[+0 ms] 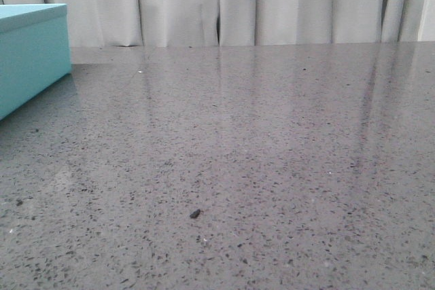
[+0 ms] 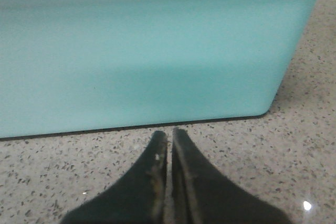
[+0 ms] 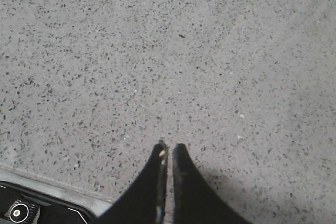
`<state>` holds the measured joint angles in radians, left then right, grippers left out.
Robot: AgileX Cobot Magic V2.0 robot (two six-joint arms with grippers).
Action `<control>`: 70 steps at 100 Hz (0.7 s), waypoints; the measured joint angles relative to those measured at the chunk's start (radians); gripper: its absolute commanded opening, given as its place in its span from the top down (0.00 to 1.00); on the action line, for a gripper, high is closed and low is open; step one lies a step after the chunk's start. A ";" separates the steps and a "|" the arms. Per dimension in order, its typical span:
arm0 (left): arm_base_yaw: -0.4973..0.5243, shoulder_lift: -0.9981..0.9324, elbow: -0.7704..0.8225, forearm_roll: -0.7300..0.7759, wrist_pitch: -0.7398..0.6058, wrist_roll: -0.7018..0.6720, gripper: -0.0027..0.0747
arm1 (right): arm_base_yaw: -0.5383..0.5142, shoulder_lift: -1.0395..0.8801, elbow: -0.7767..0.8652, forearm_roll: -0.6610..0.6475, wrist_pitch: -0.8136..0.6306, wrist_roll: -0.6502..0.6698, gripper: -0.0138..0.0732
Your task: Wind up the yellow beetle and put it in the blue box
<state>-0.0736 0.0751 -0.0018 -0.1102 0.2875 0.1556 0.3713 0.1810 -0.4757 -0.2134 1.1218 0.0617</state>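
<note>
Speckled grey table (image 1: 272, 168) carries the blue box (image 1: 30, 49); left gripper (image 2: 169, 139) sits just beside it, jaws together, like the right gripper (image 3: 169, 149).

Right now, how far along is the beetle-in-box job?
Can't confirm progress: the toy car shows in no view. The blue box sits at the table's left edge with its inside hidden, so the car may be stored already or just out of sight. In hand: nothing; the left gripper, beside the box wall, and the right gripper, over bare table, are both shut and empty.
</note>
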 measured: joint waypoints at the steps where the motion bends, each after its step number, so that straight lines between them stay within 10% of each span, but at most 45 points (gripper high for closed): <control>1: 0.000 0.000 0.000 0.000 0.000 0.000 0.99 | 0.000 0.000 0.000 0.000 0.000 0.000 0.90; 70: 0.000 0.000 0.000 0.000 0.002 0.000 0.99 | 0.000 0.000 0.000 -0.035 0.000 0.000 0.90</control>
<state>-0.0736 0.0751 -0.0018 -0.1102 0.2891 0.1556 0.3713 0.1810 -0.4757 -0.2484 1.1218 0.0617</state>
